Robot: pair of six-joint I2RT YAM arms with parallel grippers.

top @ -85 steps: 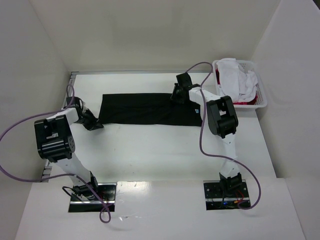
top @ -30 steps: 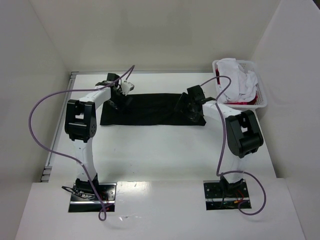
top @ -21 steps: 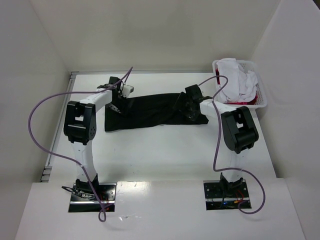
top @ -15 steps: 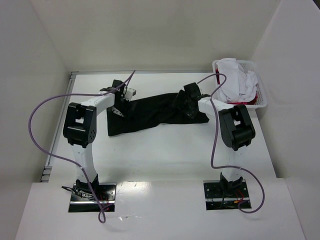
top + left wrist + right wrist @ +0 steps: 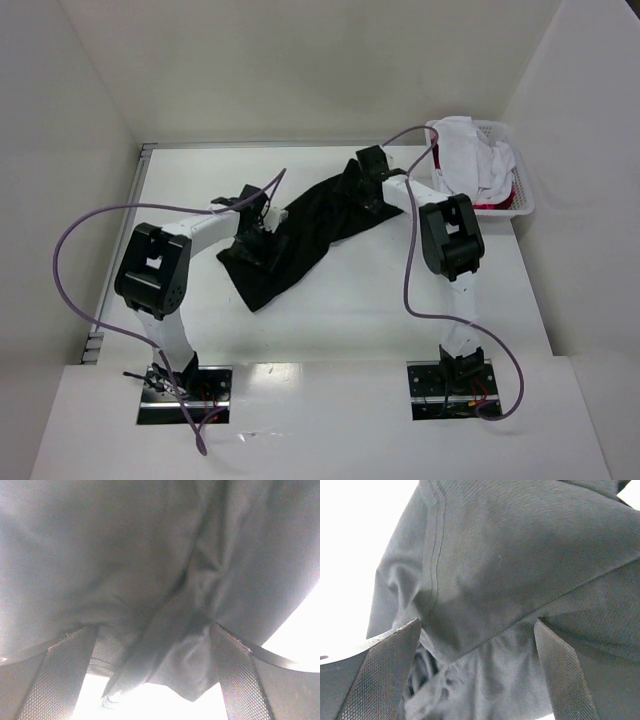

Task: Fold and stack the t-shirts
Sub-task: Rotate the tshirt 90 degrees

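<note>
The black t-shirt lies rumpled in a slanting band from the table's middle toward the far right. My left gripper is at its near left end. In the left wrist view its fingers stand wide apart, open, with bunched black cloth between them. My right gripper is at the shirt's far end. It is open too, with folds of the shirt lying between its wide-set fingers. White t-shirts and a red one are heaped in the basket.
The white lattice basket stands at the far right corner against the right wall. White walls close the table on the left, back and right. Purple cables loop from both arms.
The black shirt went from a flat strip across the far table to a rumpled diagonal. Its left end came nearer and rightward with my left gripper, while the right gripper drew back slightly.
</note>
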